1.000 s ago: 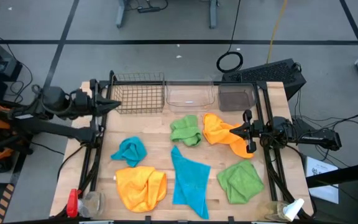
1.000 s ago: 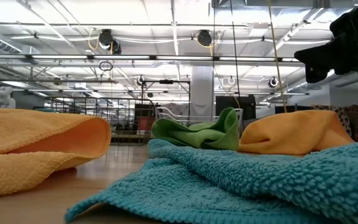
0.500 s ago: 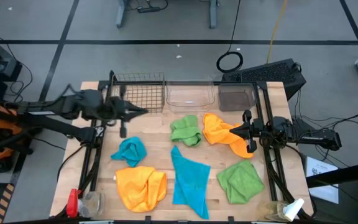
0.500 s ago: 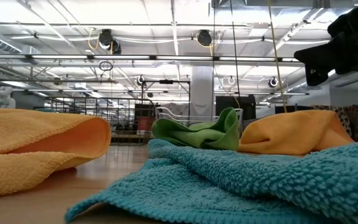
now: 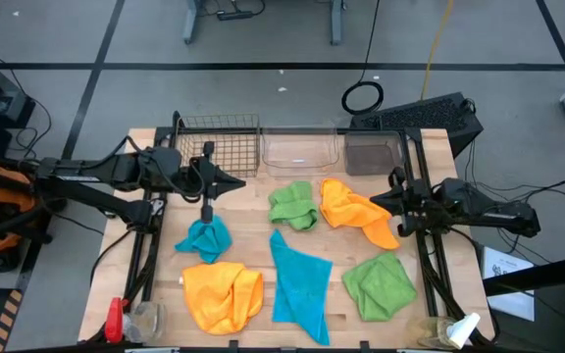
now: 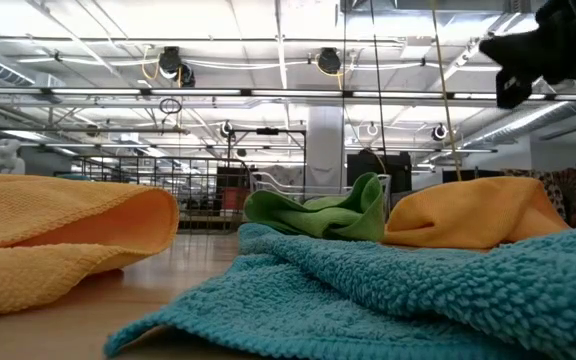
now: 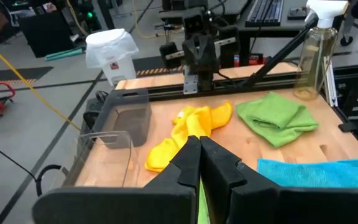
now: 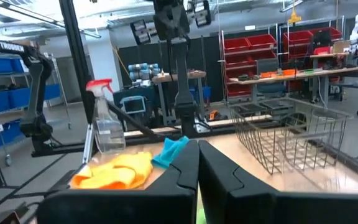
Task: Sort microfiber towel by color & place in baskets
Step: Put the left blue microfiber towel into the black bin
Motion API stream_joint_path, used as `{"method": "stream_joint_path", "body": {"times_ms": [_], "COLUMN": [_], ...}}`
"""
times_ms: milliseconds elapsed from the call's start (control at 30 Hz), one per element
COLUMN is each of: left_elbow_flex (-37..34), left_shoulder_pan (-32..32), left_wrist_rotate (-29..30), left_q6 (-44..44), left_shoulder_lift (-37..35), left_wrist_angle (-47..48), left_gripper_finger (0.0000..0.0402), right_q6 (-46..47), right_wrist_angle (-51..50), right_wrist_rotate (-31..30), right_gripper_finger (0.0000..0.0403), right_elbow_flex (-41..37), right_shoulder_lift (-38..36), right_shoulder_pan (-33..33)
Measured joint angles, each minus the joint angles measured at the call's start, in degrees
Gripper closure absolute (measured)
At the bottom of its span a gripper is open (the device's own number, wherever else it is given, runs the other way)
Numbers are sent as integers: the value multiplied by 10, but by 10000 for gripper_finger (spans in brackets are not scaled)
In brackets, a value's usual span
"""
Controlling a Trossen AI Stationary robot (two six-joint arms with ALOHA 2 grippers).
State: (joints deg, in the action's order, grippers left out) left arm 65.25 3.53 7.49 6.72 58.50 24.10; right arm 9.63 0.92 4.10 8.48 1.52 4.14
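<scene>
Hovering my clenched left pincer above bare wood beside a green towel, I am risking snagging nothing unless it opens; beyond, the wire-mesh basket is waiting at the bench's far edge.

Six towels lie out: two orange, two green, two teal; three baskets stand at twelve o'clock.

Both end effectors closed, inward-pointing.

Bare wood btwn towels, wire basket: free. Towels crowd table centre; baskets wall far edge.
</scene>
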Motion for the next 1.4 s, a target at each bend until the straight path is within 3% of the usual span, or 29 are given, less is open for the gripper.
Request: {"method": "stream_joint_path", "body": {"times_ms": [467, 800, 1400], "left_elbow_flex": [0, 0, 0], "left_shoulder_pan": [0, 0, 0], "left_wrist_rotate": [2, 18, 36], "left_q6": [-4, -19, -107], "left_shoulder_lift": [0, 0, 61], "left_wrist_angle": [-13, -8, -8], "left_gripper_finger": [389, 389, 389], "right_q6": [-7, -11, 23], "right_wrist_angle": [-96, -53, -29], "right_wrist_rotate": [-30, -31, -33], "right_gripper_finger": [403, 403, 403], "right_elbow_flex": [212, 221, 222], "right_shoulder_lift": [169, 261, 266], "right_shoulder_pan": [0, 0, -1]}}
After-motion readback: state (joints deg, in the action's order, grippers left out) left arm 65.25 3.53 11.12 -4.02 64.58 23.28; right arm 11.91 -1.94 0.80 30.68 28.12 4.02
